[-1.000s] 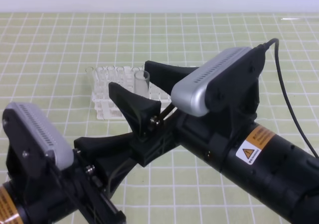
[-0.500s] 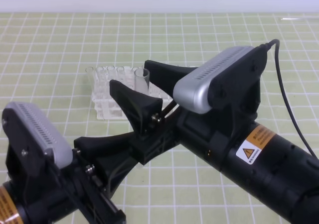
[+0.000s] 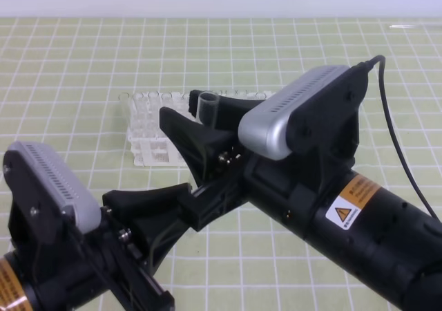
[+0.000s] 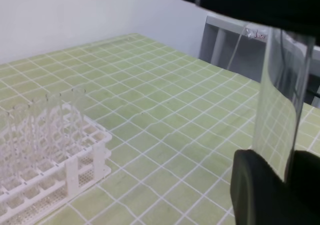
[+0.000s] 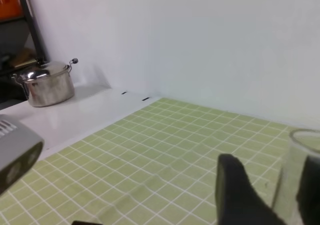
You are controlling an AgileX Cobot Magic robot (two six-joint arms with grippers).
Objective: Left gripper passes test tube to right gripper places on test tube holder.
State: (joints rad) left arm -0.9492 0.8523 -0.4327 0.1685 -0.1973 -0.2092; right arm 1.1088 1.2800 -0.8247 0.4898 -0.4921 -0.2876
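Observation:
The clear test tube (image 3: 207,108) stands upright, open rim on top, above the mat in front of the white test tube holder (image 3: 148,151). My right gripper (image 3: 179,104) is shut on its upper part, one black finger on each side; in the right wrist view the rim (image 5: 301,135) shows between those fingers (image 5: 237,185). In the left wrist view the tube (image 4: 279,105) runs down between the dark fingers of my left gripper (image 4: 282,185), which is shut on its lower end. The holder (image 4: 75,170) sits low on the left there.
Several other clear tubes stand in the holder's back rows (image 3: 155,107). A green grid mat (image 3: 83,69) covers the table. A steel pot (image 5: 47,85) sits on a white surface beyond the mat. A black cable (image 3: 397,138) trails behind the right arm.
The right gripper's fingers have narrowed onto the tube, and the tube's top has shifted slightly right and up. The left arm has stayed where it was.

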